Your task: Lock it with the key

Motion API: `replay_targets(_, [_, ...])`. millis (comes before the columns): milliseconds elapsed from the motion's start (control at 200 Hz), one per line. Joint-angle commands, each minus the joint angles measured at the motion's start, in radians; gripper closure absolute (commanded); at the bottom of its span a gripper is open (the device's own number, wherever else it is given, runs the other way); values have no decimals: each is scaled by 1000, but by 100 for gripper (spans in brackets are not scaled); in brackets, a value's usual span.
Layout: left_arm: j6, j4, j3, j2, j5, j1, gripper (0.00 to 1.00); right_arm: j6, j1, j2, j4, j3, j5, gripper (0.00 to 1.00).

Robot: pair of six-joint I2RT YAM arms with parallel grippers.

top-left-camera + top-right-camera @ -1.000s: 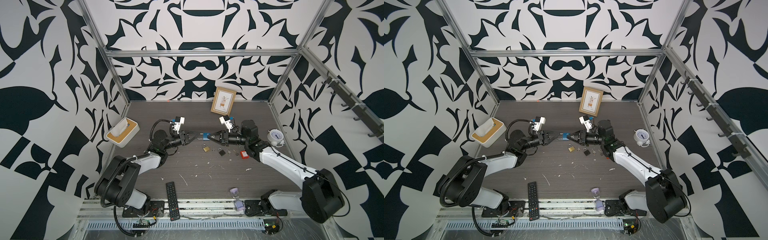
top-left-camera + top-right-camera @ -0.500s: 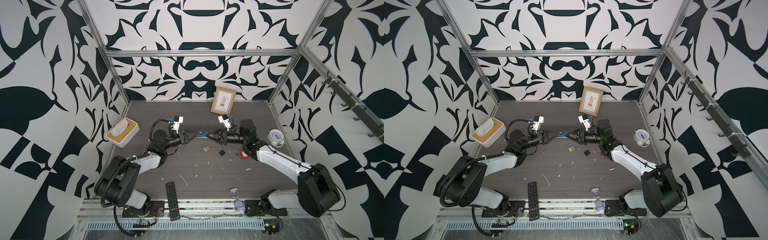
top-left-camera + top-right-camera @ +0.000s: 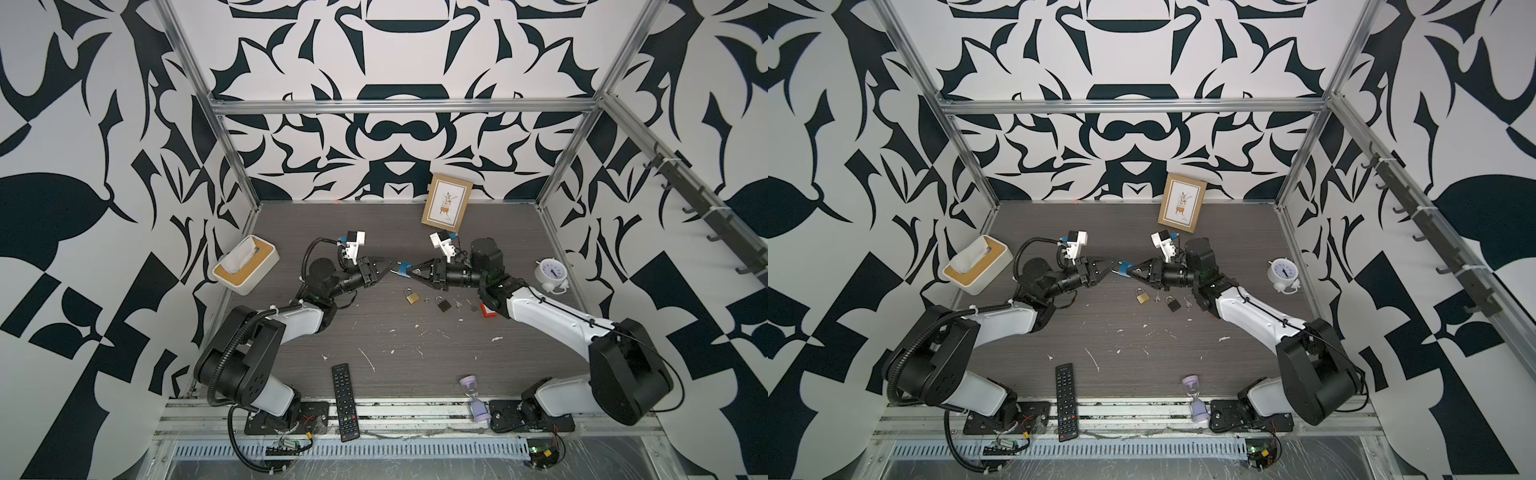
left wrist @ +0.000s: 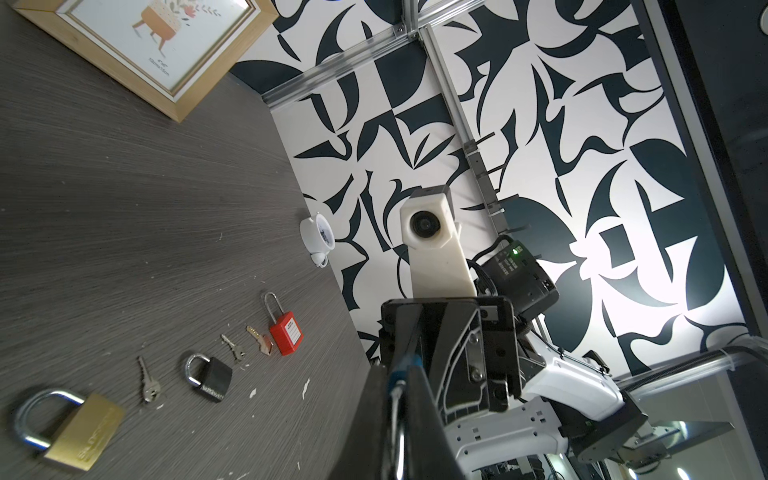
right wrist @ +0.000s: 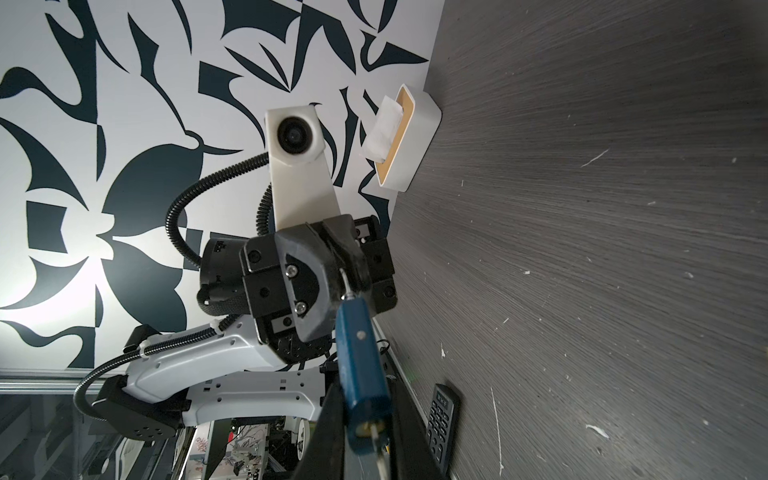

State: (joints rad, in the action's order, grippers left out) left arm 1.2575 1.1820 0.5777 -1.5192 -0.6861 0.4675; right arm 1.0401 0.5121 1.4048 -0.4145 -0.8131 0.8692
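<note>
A blue padlock (image 3: 401, 268) (image 3: 1122, 267) hangs in the air between both grippers, over the middle of the table. My left gripper (image 3: 389, 266) (image 4: 399, 374) is shut on its silver shackle (image 4: 397, 432). In the right wrist view the blue padlock (image 5: 359, 365) points toward me with a key (image 5: 377, 442) in its brass keyhole. My right gripper (image 3: 411, 271) (image 5: 368, 415) is closed around that end, shut on the key. The key's head is hidden between the fingers.
On the table below lie a brass padlock (image 3: 411, 296), a black padlock (image 3: 442, 304), a red padlock (image 4: 286, 334) and loose keys (image 4: 148, 380). A tissue box (image 3: 245, 270), picture frame (image 3: 447, 208), clock (image 3: 550, 274), remote (image 3: 345, 402) and hourglass (image 3: 476, 399) stand around.
My right wrist has turned a little at the blue padlock. The left arm and the padlock have shifted slightly, and the padlock has tilted.
</note>
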Motion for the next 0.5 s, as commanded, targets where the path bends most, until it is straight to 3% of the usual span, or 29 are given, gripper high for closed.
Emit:
replay_targets(0, [-9,65,44,-7,-132,131,100,-53,103,15,-60,-63,-8,100])
replay_targets(180, [-2,86,11,0,-89,183,100,-112,86,-6,4,-91,-100,100])
replay_targets(495, [-42,15,-105,108,-18,186,100,-52,5,-49,-59,-61,-135,100])
